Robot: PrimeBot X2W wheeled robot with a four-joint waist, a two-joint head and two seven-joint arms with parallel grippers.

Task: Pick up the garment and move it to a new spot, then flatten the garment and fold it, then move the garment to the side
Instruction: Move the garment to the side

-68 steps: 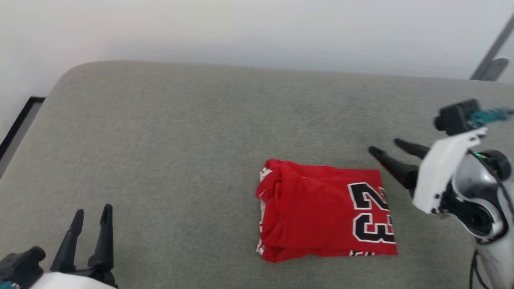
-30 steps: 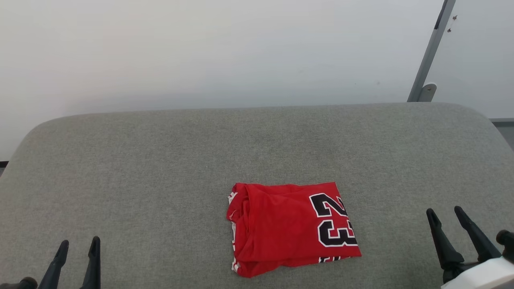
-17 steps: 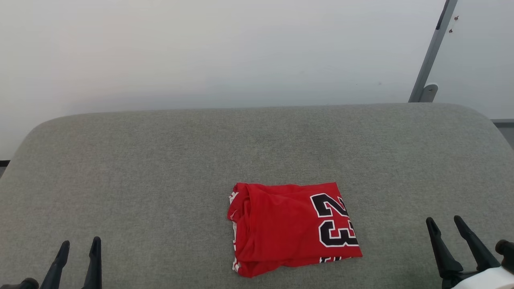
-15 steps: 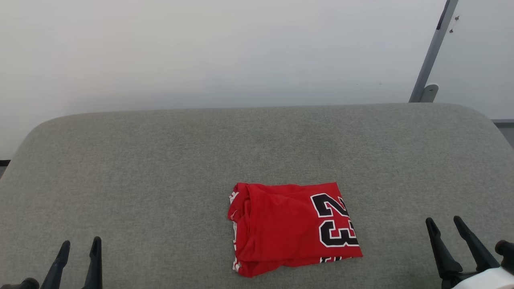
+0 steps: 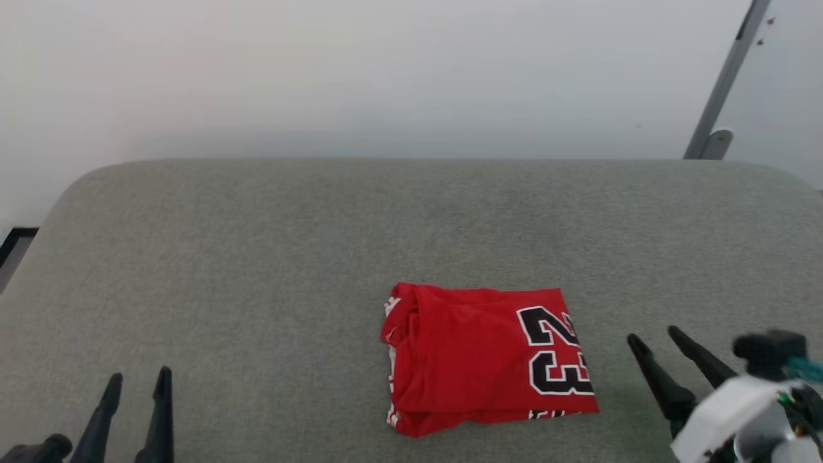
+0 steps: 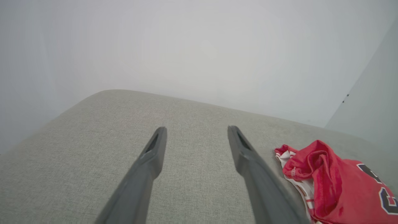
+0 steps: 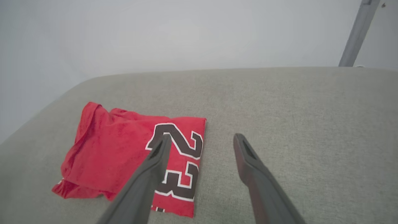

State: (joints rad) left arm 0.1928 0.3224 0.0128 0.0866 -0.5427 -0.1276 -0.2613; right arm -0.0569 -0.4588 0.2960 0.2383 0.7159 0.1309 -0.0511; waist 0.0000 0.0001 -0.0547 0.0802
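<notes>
Open grey cushion [image 5: 257, 257] surrounds the folded jersey [image 5: 476, 360] on its left, far and right sides, leaving a gripper room to pass. The right gripper [image 5: 653, 334] fills the space just right of the jersey, while the left gripper [image 5: 139, 373] sits well apart at the near left. Behind the cushion, the wall [image 5: 386, 77] and a slanted post [image 5: 726, 83] close off the far side.

The jersey [image 5: 469, 360] was soft, matt knit cloth; the grey upholstered surface [image 5: 257, 257] was coarse woven fabric, also matt.
</notes>
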